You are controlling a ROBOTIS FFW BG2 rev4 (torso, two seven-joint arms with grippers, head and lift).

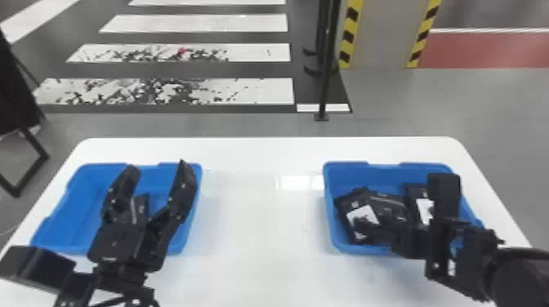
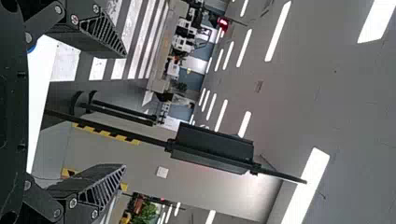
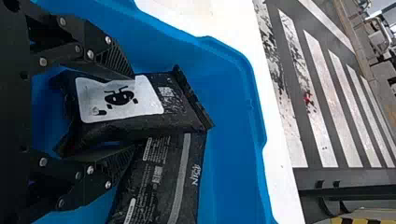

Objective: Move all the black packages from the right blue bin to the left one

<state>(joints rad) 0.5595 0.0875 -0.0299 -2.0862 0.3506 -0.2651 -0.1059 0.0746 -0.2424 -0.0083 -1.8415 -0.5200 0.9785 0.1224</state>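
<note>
At the left edge of a white bench (image 1: 261, 228) with rounded corners, over a rectangular blue plastic bin (image 1: 92, 179): left gripper (image 1: 157, 167), opened wide, with flat black fingers well apart and nothing between them. Below it in that bin, toward the right side, a black package (image 1: 141, 206), partly hidden by the gripper. Near the bench's right edge, down in the second rectangular blue plastic bin (image 1: 345, 171): right gripper (image 1: 369, 222), drawn in to the width of a dark pouch and no farther. Between the fingers of the right gripper (image 3: 133, 112) in the right wrist view, a glossy black package with a large white label (image 3: 121, 100), apparently clasped along both long sides, though impossible to tell how firmly. In the head view, toward the bin's left wall and near edge, tilted. Just beside and partly under it, a black package with a grey stripe (image 3: 175, 182), touching. Farther toward the bin's right side, another black package with a white label (image 1: 414, 190), partly hidden behind the right arm. Beyond the bench's far edge, a slim black pole (image 1: 326, 73) standing on the grey floor, next to white crossing stripes (image 1: 253, 92).
</note>
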